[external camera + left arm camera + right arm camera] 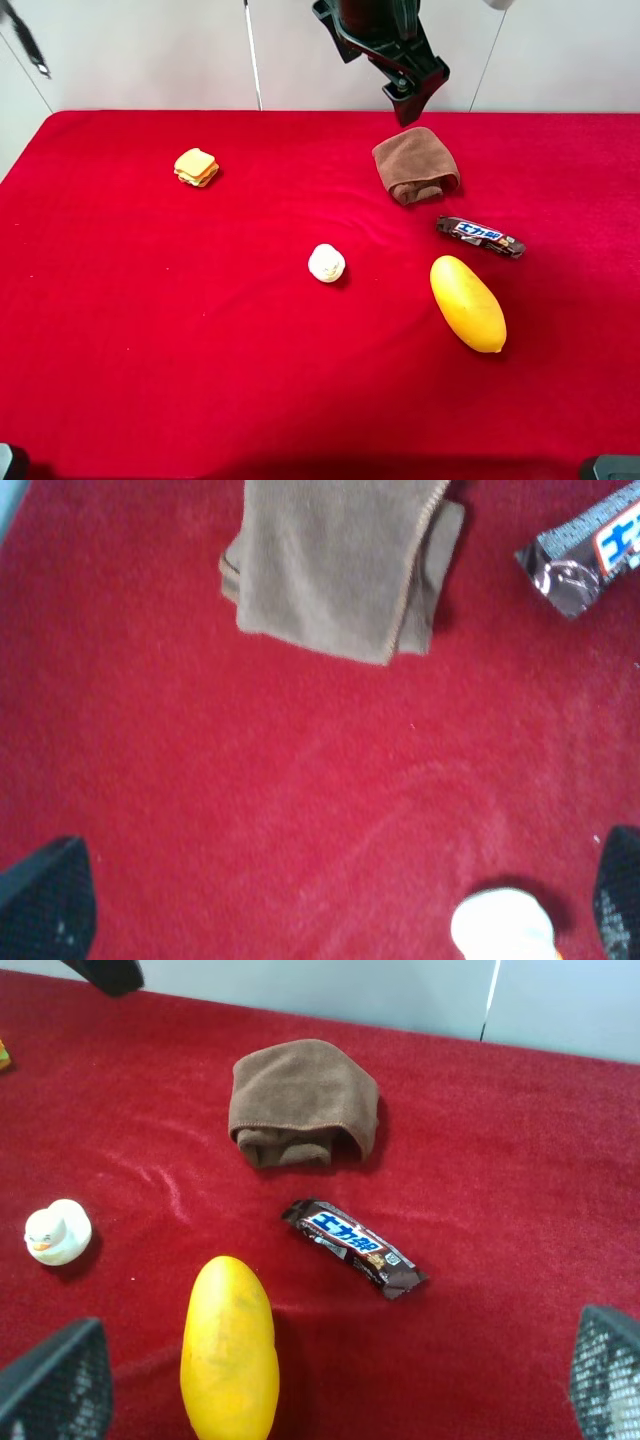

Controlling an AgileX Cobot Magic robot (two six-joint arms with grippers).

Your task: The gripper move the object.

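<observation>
brown towel, red tablecloth

On the table the towel lies far right — candy bar just before it, fruit nearer still — duck mid-table, sandwich toy far left.

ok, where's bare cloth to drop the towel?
Free: wide left-front red cloth, bordered by sandwich toy and white duck. Crowded: right side, where towel, candy bar and yellow fruit cluster.
</observation>
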